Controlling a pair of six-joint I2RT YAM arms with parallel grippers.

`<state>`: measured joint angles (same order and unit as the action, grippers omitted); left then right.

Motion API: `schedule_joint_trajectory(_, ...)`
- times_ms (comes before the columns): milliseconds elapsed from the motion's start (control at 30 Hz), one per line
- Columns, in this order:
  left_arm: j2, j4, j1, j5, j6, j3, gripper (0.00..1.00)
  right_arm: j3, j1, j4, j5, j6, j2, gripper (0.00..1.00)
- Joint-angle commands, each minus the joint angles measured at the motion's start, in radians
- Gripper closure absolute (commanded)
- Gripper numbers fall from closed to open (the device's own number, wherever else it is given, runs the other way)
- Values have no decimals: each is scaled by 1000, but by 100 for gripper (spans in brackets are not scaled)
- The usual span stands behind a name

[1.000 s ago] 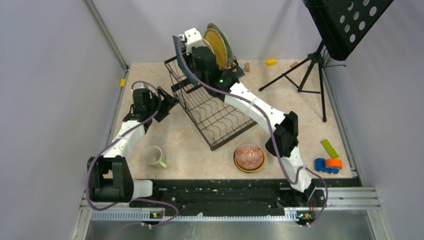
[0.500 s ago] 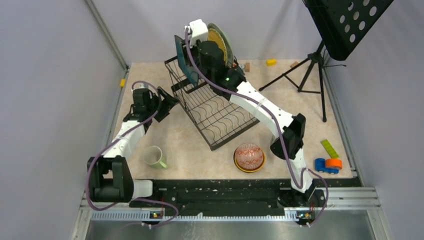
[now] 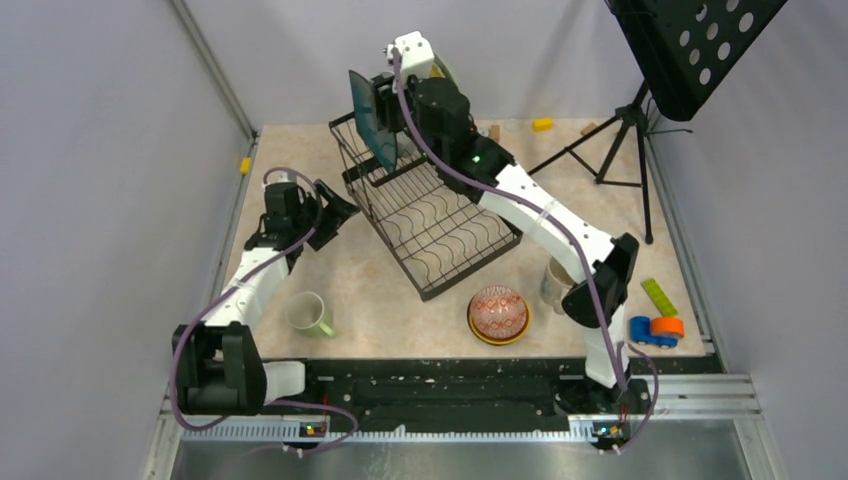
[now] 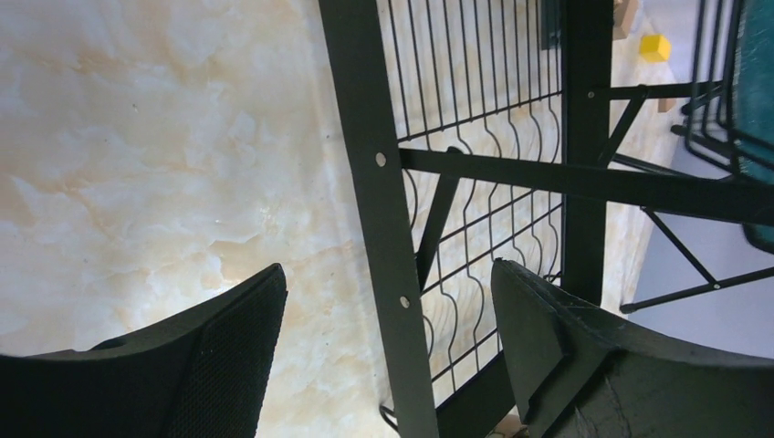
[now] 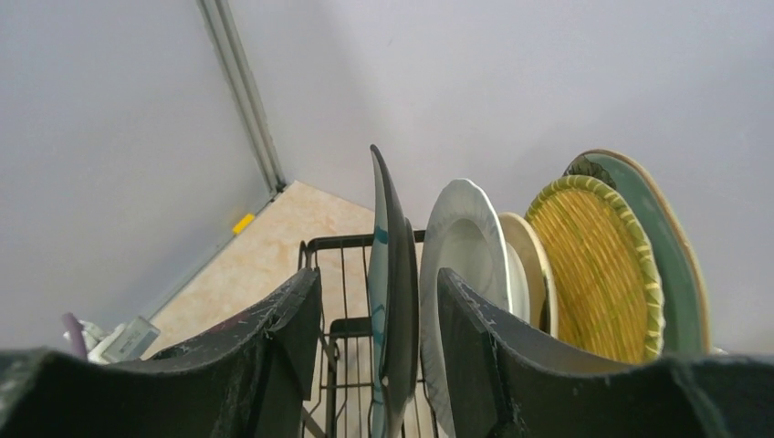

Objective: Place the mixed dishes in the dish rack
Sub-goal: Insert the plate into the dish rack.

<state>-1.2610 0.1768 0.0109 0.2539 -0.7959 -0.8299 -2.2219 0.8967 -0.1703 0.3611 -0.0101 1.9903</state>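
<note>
The black wire dish rack stands at mid-table. In its raised back section a dark teal plate stands upright on edge. My right gripper is open just above it. In the right wrist view the dark teal plate sits between my right gripper fingers with a gap on each side. Behind it stand a white plate, a cream plate, a yellow woven plate and a pale teal plate. My left gripper is open, beside the rack's left side.
A light-green mug lies near the front left. A red-patterned bowl sits in a yellow-orange bowl. A cream mug shows beside my right arm. A black tripod stand, blue toy car and small blocks lie to the right.
My right gripper has opened off the dark teal plate, which now stands upright in the rack. The right arm's elbow swung right, uncovering the cream mug. The left arm barely moved.
</note>
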Motion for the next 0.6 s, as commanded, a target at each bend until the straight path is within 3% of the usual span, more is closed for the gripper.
schedule_joint_trajectory(0, 30, -12, -5, 26, 26, 25, 14, 33, 15, 27, -33, -19, -125, 49)
schedule_joint_trajectory(167, 42, -18, -4, 35, 44, 37, 17, 177, 11, 71, -19, -34, -241, 48)
schedule_joint_trajectory(367, 30, -25, 21, 22, 58, 52, 21, 559, -5, 284, 61, -58, -477, 48)
schedule_joint_trajectory(567, 37, -45, 83, -29, 31, 98, 22, 785, -129, 262, 73, -219, -630, 48)
